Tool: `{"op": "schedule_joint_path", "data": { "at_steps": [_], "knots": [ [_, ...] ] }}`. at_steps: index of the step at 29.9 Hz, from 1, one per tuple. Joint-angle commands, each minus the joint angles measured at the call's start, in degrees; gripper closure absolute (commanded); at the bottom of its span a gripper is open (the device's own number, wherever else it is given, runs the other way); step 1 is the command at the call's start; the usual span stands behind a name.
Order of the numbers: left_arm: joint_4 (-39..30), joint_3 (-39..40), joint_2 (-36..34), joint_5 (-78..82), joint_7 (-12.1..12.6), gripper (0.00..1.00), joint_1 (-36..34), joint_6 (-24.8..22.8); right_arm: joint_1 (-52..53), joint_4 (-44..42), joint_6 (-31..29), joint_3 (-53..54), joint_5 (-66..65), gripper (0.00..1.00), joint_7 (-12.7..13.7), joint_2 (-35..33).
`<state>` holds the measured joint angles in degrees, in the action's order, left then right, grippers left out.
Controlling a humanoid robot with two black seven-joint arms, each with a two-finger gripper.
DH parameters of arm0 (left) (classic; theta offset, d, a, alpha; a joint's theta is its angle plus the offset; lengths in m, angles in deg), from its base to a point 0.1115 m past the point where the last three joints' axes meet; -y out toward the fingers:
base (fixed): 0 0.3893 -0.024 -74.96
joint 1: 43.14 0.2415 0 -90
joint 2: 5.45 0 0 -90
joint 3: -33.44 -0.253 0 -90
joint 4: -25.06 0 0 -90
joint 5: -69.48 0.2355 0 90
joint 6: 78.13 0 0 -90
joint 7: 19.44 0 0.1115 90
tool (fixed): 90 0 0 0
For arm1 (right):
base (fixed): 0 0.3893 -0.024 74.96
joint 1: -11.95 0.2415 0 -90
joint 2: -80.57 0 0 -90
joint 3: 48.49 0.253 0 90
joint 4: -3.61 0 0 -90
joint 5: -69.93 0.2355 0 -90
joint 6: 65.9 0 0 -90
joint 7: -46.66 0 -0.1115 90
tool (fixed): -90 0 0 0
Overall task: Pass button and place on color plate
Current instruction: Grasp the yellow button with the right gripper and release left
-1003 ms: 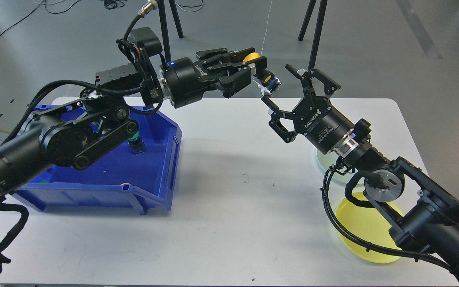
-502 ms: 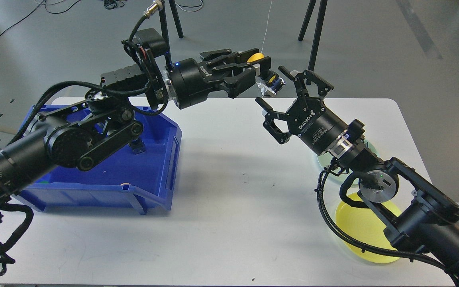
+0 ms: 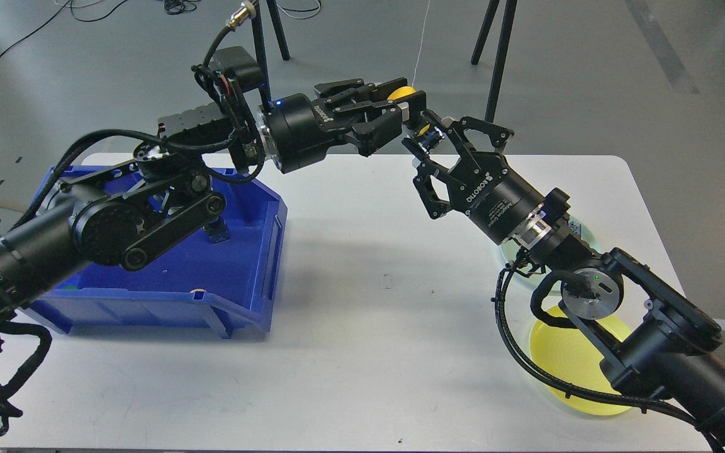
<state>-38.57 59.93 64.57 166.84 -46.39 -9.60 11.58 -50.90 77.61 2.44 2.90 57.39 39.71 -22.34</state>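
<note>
My left gripper (image 3: 414, 108) is shut on a small button module with a yellow cap (image 3: 401, 93) and a blue base (image 3: 424, 130). It holds the module in the air above the table's far edge. My right gripper (image 3: 420, 132) is nearly closed, with its jaws on either side of the module's blue base. I cannot tell whether they touch it. A yellow plate (image 3: 561, 362) lies at the front right, partly under my right arm. A pale green plate (image 3: 513, 255) lies behind it, mostly hidden by the arm.
A blue bin (image 3: 255, 251) stands on the left of the white table (image 3: 369, 314), under my left arm, with another button module (image 3: 218, 231) inside it. Black tripod legs (image 3: 498, 56) stand on the floor beyond the table.
My right gripper has moved left, from beside the held button until its jaws sit around the blue base. My left gripper shifted slightly right, then held still.
</note>
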Motion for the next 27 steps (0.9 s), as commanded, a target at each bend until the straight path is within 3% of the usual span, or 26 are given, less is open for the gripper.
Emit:
{"op": "schedule_joint_path", "data": {
  "at_steps": [1, 6, 15, 19, 27],
  "knots": [
    [-0.2, 0.0, 0.0, -0.2, -0.2, 0.67, 0.3, -0.1, 0.1, 0.0, 0.0, 0.4, 0.0, 0.81, -0.4, 0.1],
    [-0.6, 0.1, 0.0, -0.2, -0.5, 0.36, 0.5, -0.1, 0.2, 0.0, 0.0, 0.5, 0.0, 0.81, -0.5, 0.0],
    [-0.7, 0.9, 0.1, -0.7, -0.6, 0.21, 0.6, -0.1, 0.3, 0.2, 0.0, 0.8, 0.0, 0.8, -0.5, -0.5],
    [-0.2, 1.1, 0.0, -9.2, -0.4, 0.0, 0.5, -0.1, 0.0, 0.6, 0.0, 1.1, 0.1, 0.8, -0.5, -1.4],
    [4.6, 4.0, -0.6, -42.3, 0.2, 0.0, -0.2, -2.3, -1.6, 2.7, 0.0, 3.2, 0.1, 0.81, -0.4, -16.0]
  ]
}}
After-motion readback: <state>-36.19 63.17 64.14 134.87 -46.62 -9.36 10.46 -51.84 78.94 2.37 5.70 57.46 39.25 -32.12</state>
